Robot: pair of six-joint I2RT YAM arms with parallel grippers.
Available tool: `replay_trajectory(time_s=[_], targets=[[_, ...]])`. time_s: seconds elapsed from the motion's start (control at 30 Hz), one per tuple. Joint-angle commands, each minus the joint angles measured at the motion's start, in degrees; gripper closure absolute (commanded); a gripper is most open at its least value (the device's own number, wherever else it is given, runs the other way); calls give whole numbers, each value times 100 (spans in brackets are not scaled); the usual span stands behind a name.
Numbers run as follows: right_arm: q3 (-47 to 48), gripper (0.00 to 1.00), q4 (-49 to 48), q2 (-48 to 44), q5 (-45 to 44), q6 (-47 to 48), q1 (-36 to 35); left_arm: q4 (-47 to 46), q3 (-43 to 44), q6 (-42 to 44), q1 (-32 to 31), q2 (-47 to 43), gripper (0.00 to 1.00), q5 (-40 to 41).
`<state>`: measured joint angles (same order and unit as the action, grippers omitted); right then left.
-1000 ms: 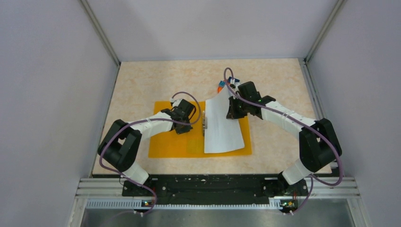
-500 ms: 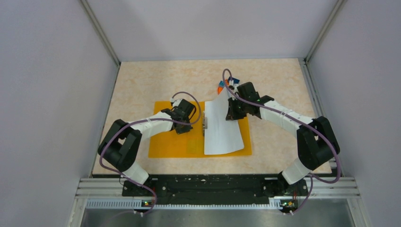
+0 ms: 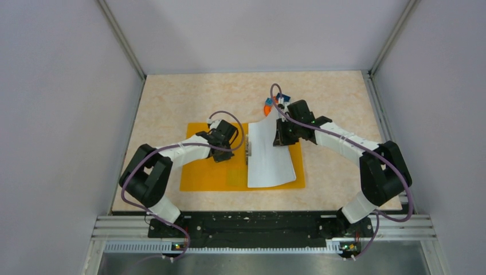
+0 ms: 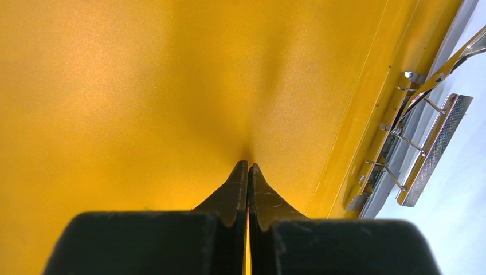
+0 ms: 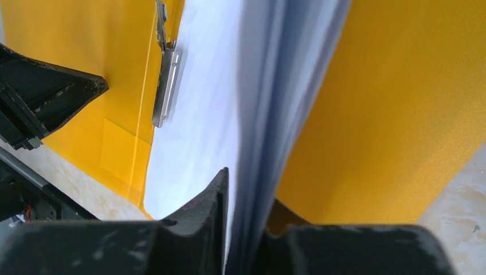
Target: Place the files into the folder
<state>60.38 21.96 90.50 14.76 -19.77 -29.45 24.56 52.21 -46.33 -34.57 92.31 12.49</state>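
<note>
While my right gripper (image 5: 246,200) pinches the files (image 5: 200,114) by their raised edge, the metal clip (image 5: 167,86) lies leftward, toward my closed left gripper (image 4: 247,167).

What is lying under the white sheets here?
The open orange folder shows around the files, its metal clip by their left edge. The part directly beneath is covered, so anything there is hidden. The right fingers hold their right edge lifted.

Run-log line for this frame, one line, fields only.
left end effector: shut, tips on folder left half | right end effector: gripping files at right edge | files: over folder right half, beside clip
</note>
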Motion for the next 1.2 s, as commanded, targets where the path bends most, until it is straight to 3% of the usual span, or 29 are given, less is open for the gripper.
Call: replay_trajectory(time_s=[0.0,0.2,0.53,1.17], targets=[[-52,80,-170,-207,-94,-81,-34,5,175,3,-18,-38,100,69],[-52,61,-62,-333,-364,-96,-41,17,191,9,-23,-27,100,62],[9,43,255,-486,-807,-84,-30,40,203,4,-16,-47,100,93],[-5,37,1044,-1202,-1458,107,573,62,228,40,-19,-219,100,72]])
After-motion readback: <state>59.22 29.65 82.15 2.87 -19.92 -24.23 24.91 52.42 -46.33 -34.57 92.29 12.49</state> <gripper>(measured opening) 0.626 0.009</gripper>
